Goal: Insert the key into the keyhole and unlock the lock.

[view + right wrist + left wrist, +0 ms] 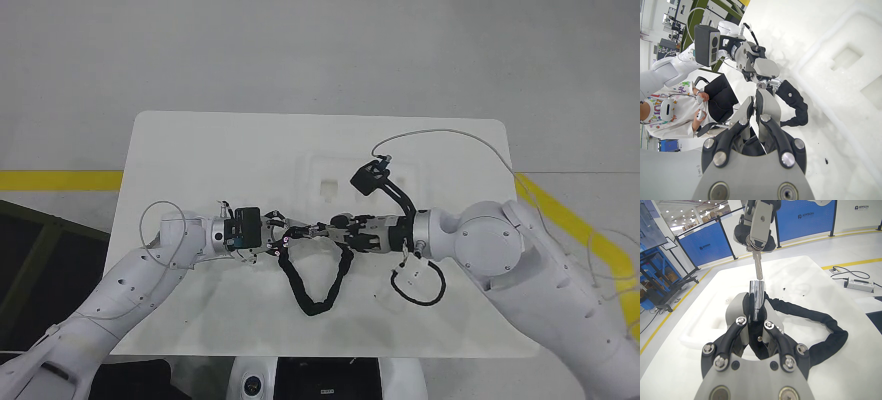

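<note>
Tip of the key (758,266) right at the keyhole (760,86)
The right hand (755,100) pinches the key and the left hand (755,306) clamps the lock (756,298); the key needs lining up dead straight before pushing.

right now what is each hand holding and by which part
Left hand grips the chain lock by its chrome cylinder, keyhole end exposed. Right hand pinches the key by its head, blade sticking out.
</note>
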### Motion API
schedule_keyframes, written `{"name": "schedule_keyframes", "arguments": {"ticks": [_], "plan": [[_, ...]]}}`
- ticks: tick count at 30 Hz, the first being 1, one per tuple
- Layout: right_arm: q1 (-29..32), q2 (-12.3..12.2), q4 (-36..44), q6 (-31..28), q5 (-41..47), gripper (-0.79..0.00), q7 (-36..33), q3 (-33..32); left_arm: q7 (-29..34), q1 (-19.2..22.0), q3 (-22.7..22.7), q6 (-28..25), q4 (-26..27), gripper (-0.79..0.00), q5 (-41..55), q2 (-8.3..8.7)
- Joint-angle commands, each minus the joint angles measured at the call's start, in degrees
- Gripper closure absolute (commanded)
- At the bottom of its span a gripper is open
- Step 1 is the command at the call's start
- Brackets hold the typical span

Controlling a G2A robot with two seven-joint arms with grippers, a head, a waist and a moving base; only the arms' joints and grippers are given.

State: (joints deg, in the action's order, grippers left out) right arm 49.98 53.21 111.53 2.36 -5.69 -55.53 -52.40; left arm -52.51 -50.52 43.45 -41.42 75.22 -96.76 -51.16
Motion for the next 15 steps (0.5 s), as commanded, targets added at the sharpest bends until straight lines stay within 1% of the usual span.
{"name": "schedule_keyframes", "arguments": {"ticks": [1, 15], "plan": [[0.1, 0.03, -0.04, 0.0, -0.11, 0.0, -0.14, -0.18, 0.0, 0.0, 0.0, 0.0, 0.0, 0.0, 0.0, 0.0], [0.32, 0.6, -0.87, 0.07, -0.33, 0.0, 0.09, -0.46, 0.0, 0.0, 0.0, 0.0, 0.0, 0.0, 0.0, 0.0]]}}
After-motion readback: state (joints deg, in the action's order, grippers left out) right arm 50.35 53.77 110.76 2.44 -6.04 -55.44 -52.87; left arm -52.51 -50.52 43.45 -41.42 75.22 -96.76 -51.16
